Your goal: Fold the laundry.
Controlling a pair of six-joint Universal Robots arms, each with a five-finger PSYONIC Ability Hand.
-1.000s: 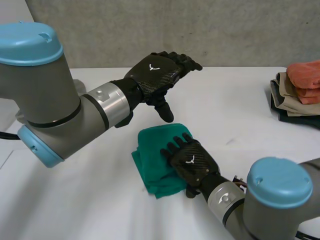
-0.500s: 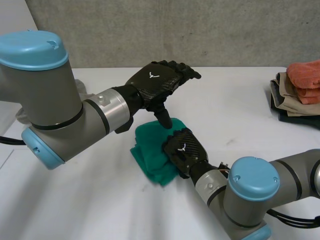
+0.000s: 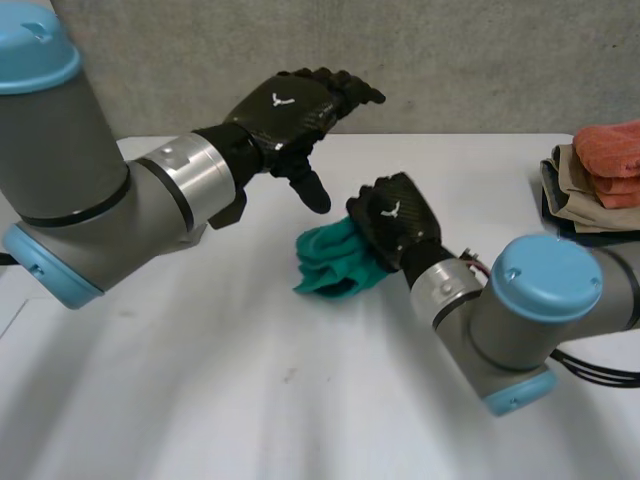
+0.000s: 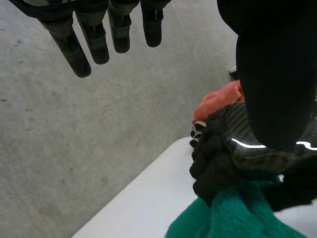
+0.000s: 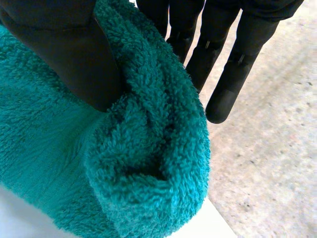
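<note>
Raised and bunched since 0.5 s ago: green terry towel [image 3: 335, 262], hanging low over white table [image 3: 200, 400], pinched between thumb and straight fingers of right hand [image 3: 397, 222]. Nearby, left hand [image 3: 285, 105] hovering, fingers straight, side by side, empty. Best kept firmly pinched, then lifted and shaken open before laying flat.

The towel [image 3: 335, 262] is plain teal-green; the right hand [image 3: 398, 222] on it is black carbon weave with a white mark, and so is the left hand [image 3: 290, 110] above the towel; white table [image 3: 200, 380] beneath; well right of the towel, a coral cloth [image 3: 610, 148] tops a beige cloth [image 3: 570, 190].
</note>
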